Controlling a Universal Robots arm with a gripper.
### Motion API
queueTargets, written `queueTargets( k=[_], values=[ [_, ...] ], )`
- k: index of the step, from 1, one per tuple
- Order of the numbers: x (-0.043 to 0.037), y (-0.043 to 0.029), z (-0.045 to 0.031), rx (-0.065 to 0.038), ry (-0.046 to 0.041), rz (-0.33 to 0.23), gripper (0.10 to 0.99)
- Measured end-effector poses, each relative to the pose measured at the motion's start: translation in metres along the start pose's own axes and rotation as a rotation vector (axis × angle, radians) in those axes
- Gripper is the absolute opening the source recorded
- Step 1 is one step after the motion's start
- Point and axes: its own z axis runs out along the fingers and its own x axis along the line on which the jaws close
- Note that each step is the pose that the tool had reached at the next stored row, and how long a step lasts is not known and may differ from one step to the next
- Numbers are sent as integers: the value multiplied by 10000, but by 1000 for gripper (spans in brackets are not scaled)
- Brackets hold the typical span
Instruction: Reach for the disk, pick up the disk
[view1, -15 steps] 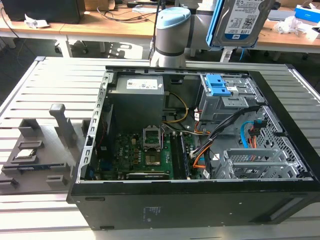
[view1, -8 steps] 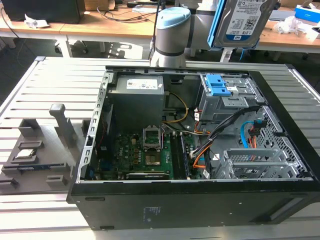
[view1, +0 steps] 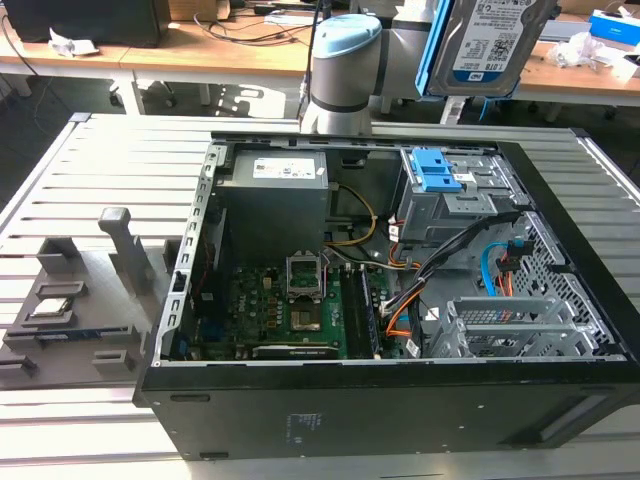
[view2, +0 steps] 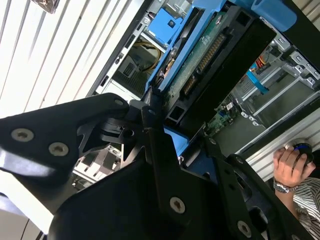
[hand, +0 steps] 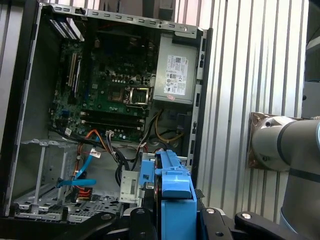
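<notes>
The gripper (view2: 175, 129) is clamping its jaws tight on the disk (view1: 488, 45) — it's hanging at the upper right of the exterior view, above the open case (view1: 400, 400). Pick-up is looking done — any further carrying is calling for a firm hold.

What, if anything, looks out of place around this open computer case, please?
The hard drive is out of the computer case: the gripper clamps it in the air above the drive-bay end. Cables lie loose inside. Nothing looks spilled or damaged.
</notes>
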Motion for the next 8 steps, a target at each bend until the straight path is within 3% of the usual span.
queueTargets(
  k=[8],
  values=[
    [78, 9, -4, 0, -1, -1, 365]
  ],
)
